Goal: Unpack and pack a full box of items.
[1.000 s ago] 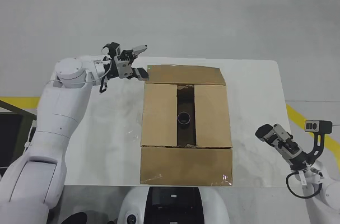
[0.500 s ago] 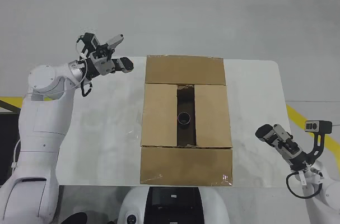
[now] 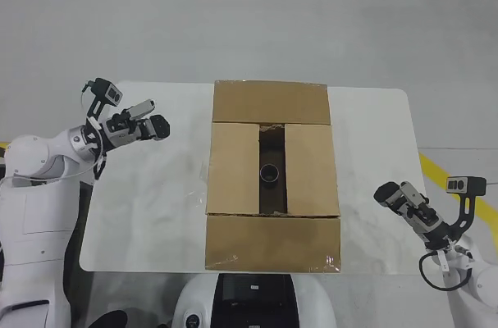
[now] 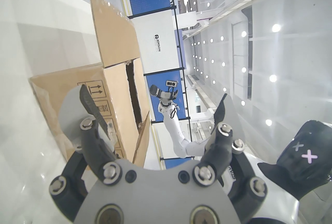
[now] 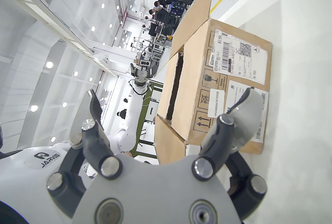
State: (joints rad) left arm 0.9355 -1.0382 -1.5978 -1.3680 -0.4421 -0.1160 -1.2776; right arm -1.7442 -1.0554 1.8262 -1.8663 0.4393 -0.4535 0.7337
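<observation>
Top view: box (image 3: 232, 164) is sitting mid-table, its long axis pointing away from the robot. Left gripper (image 3: 153, 117) is hanging off its left side, right gripper (image 3: 386, 193) off its right.
Left wrist view: jaws are standing spread, empty, facing the box.
Right wrist view: jaws are standing spread, empty, facing the box's labelled side.

The box (image 3: 232, 168) stands on the table (image 3: 150, 221) between left hand (image 3: 158, 115) and right hand (image 5: 168, 96).

Half-closed flaps (image 3: 232, 168) leave only a narrow slot (image 3: 272, 152) into the box (image 3: 271, 243).
</observation>
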